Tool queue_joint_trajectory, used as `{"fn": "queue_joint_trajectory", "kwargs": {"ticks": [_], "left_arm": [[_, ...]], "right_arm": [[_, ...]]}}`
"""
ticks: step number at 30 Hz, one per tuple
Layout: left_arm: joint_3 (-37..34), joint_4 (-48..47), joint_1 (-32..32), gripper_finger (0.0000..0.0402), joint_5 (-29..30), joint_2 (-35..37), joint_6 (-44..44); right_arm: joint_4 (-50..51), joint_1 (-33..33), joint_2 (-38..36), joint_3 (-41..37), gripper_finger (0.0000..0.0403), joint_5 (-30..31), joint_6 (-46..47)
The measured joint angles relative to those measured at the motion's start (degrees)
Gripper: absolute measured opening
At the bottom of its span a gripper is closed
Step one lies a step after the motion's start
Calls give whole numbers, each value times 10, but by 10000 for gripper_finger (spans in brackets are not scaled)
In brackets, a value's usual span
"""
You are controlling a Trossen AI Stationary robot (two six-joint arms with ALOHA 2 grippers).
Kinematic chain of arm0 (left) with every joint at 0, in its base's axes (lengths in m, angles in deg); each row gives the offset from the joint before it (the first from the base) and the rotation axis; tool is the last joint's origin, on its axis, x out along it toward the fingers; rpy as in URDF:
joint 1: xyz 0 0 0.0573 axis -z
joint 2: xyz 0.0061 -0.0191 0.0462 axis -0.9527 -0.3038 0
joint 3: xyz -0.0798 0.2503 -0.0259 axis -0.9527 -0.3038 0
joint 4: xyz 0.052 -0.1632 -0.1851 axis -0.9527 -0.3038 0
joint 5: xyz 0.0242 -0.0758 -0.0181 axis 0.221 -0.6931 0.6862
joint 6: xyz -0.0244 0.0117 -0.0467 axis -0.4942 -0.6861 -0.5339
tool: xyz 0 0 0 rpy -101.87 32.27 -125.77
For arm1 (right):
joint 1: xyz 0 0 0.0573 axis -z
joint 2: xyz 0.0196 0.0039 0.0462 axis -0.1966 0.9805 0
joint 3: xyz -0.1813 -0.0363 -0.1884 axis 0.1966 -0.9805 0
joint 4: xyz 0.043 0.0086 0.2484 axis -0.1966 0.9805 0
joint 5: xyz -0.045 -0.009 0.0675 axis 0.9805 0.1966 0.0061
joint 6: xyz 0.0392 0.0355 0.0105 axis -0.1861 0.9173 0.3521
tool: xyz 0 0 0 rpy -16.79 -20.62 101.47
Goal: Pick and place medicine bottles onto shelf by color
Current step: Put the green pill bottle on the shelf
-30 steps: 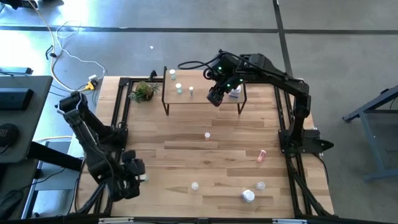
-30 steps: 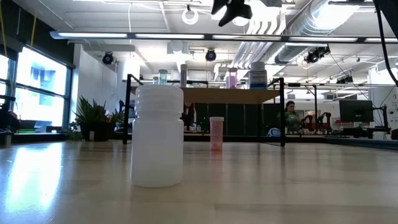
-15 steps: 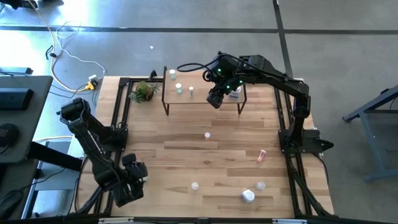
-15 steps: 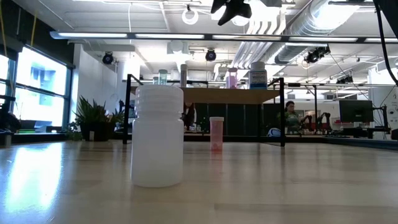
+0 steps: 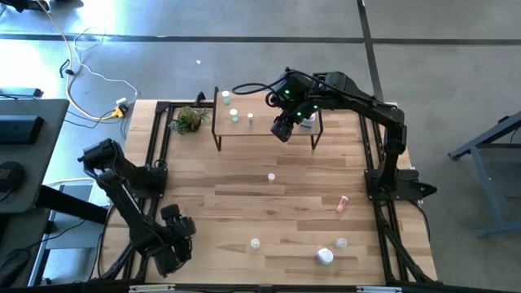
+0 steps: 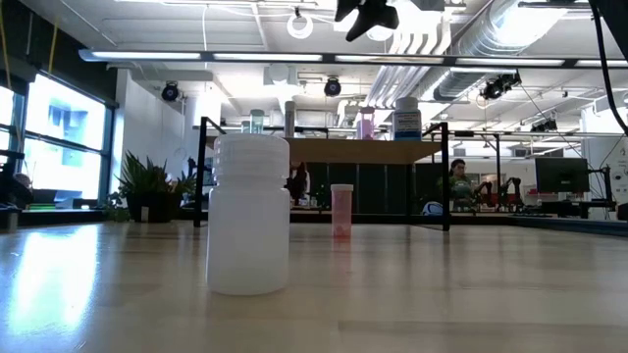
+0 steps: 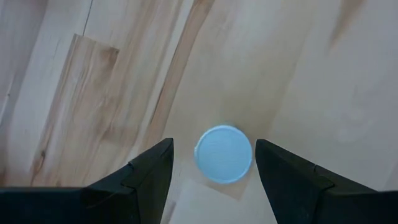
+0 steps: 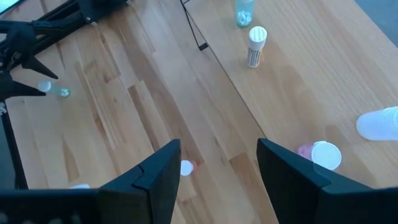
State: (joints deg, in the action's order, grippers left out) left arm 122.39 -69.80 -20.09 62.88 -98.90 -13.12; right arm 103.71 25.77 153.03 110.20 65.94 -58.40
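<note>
Bottles lie scattered over the wooden surface when you look down from above. The shelf stands at the far edge with several small bottles on it, next to a small green plant. The right pincer hangs over the shelf's right part. The left pincer is low at the near left corner. A pink bottle stands mid-surface, another lies toward the right, and three whitish ones sit near the front, the large white bottle among them.

From surface height, another white bottle fills the foreground, the standing pink bottle shows behind it, and the shelf carries a few bottles, one with a blue label. A person sits far back in the room.

Past the left wrist, the left pincer has its fingers apart on either side of a pale blue bottle cap, not touching it.

Past the right wrist, the right pincer is spread apart and holds nothing; on the shelf below it stand a ribbed white bottle and a white-capped pink one.
</note>
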Motion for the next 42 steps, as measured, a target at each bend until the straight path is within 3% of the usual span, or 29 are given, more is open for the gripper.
{"fn": "queue_joint_trajectory", "kwargs": {"ticks": [10, 28, 42], "left_arm": [[0, 0, 0, 214, 1, -11, -1], [0, 0, 0, 121, 7, -11, -3], [0, 0, -7, 113, 10, 11, -1]], "right_arm": [[2, 0, 0, 0, 202, 0, 0], [4, 0, 0, 0, 202, 0, -2], [4, 0, 0, 0, 202, 0, -2]]}}
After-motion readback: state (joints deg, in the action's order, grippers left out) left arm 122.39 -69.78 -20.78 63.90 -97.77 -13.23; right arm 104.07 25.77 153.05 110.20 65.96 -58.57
